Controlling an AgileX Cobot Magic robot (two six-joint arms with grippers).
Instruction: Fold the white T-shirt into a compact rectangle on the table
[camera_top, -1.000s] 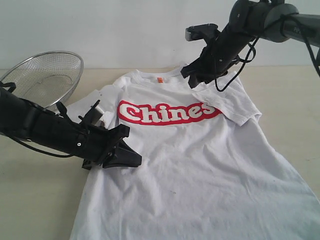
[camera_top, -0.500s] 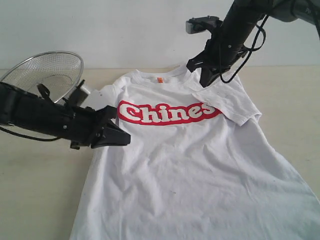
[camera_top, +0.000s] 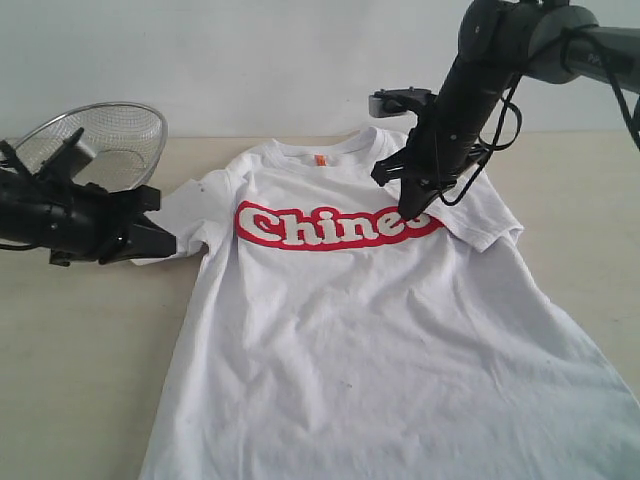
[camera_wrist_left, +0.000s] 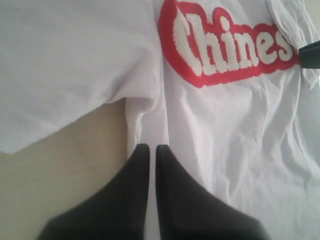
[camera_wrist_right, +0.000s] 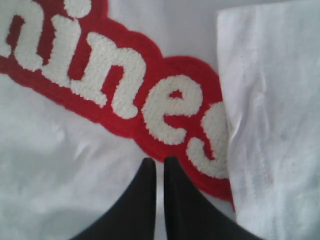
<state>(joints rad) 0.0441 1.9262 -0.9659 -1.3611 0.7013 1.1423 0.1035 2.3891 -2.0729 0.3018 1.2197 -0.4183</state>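
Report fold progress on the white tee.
Done: one sleeve of the white cotton T-shirt with red lettering lies folded inward over the lettering's end. In hand: right gripper, shut, tip down beside that fold; left gripper, shut, at the other sleeve, which lies flat outward. To do: that sleeve, the body folds; the shirt lies spread on the pale beige table.

Round wire-mesh basket (camera_top: 112, 146), far left, pale wall (camera_top: 260, 60)
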